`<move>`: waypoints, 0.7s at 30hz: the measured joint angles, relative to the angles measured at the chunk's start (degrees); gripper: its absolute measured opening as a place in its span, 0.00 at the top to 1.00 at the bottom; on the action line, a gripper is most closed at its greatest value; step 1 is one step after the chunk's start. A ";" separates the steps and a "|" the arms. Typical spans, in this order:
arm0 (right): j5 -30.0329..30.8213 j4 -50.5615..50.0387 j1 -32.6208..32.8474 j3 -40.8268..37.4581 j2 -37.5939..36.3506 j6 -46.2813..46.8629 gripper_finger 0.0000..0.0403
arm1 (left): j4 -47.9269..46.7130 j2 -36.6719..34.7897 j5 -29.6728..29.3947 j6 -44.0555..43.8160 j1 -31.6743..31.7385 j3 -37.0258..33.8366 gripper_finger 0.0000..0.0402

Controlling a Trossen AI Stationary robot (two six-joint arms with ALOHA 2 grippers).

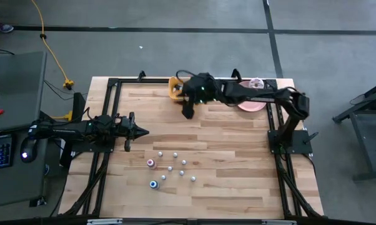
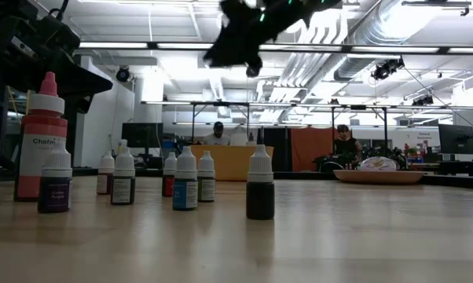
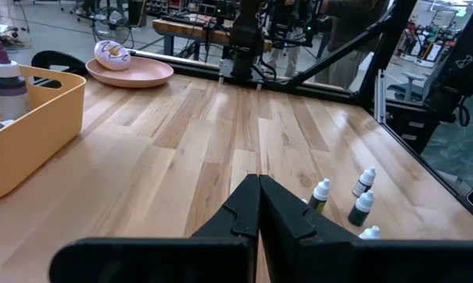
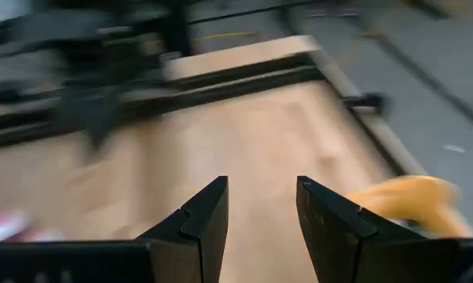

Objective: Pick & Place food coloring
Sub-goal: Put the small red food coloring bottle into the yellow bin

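Several tiny food coloring bottles (image 1: 172,167) with whitish caps stand upright on the wooden table near its front middle; they also show in the low view (image 2: 260,185) and the left wrist view (image 3: 363,206). My right gripper (image 1: 188,112) hangs raised over the far part of the table, beside the yellow bin (image 1: 174,87). Its fingers stand open in the right wrist view (image 4: 262,204) with nothing between them. My left gripper (image 1: 144,131) waits at the table's left side, shut (image 3: 258,196) and holding nothing. One bottle (image 3: 9,82) stands inside the bin (image 3: 32,118).
A pink plate (image 1: 253,103) with a donut sits at the far right, behind my right arm. Two larger bottles, one pink-capped (image 1: 151,163) and one blue (image 1: 153,184), stand at the left of the group. A black frame (image 1: 110,112) runs round the table. People sit beyond the far edge.
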 joint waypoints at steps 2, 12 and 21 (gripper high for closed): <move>-3.22 -2.16 2.77 0.00 -1.63 -1.53 0.65 | 0.00 -0.01 0.00 0.01 -0.01 0.00 1.00; -1.28 -16.50 17.50 0.00 -5.13 -2.49 0.65 | 0.00 0.00 0.00 0.00 0.00 -0.02 1.00; 9.15 -27.05 27.60 -0.02 -4.63 0.96 0.65 | 0.00 -0.01 0.00 0.00 -0.02 0.00 1.00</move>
